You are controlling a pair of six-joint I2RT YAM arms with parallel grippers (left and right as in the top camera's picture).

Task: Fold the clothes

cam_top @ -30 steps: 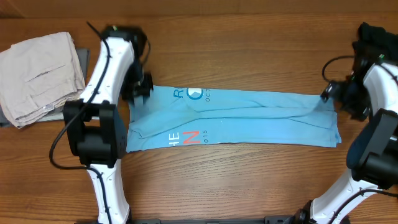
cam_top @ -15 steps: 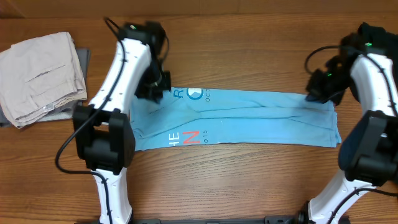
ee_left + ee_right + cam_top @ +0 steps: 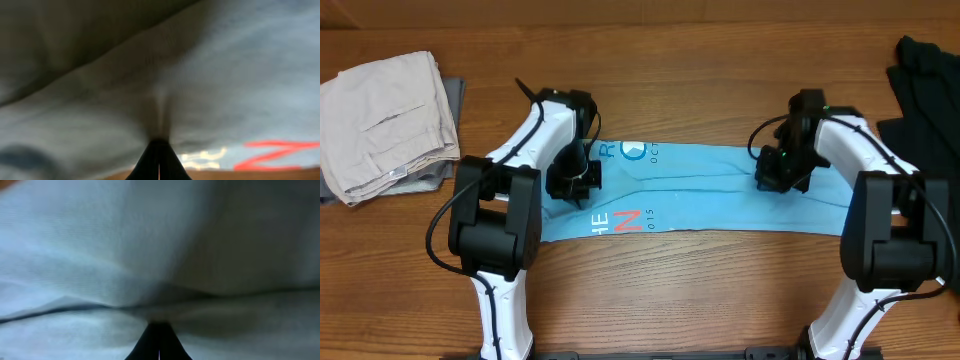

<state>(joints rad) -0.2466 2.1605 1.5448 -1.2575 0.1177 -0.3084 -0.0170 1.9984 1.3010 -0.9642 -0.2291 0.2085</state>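
Observation:
The clothes (image 3: 690,195), a light blue T-shirt with red-and-white lettering (image 3: 628,220), lie as a long strip across the table's middle. My left gripper (image 3: 570,180) is down on the strip's left part, beside the printed text. My right gripper (image 3: 772,172) is down on its right part. In the left wrist view the left gripper (image 3: 159,145) is shut, with blue cloth (image 3: 225,75) puckered at its tip and red letters (image 3: 272,152) nearby. The right wrist view shows the right gripper (image 3: 159,327) shut too, with folds of the cloth (image 3: 75,255) gathered at its tip.
Folded beige trousers (image 3: 385,120) lie on a grey cloth at the back left. A dark garment (image 3: 925,90) sits at the back right corner. Bare wooden table (image 3: 700,290) shows in front of the shirt.
Both arms have swung inward from the shirt's two ends to points over the strip. Both grippers have closed and are now down on the fabric.

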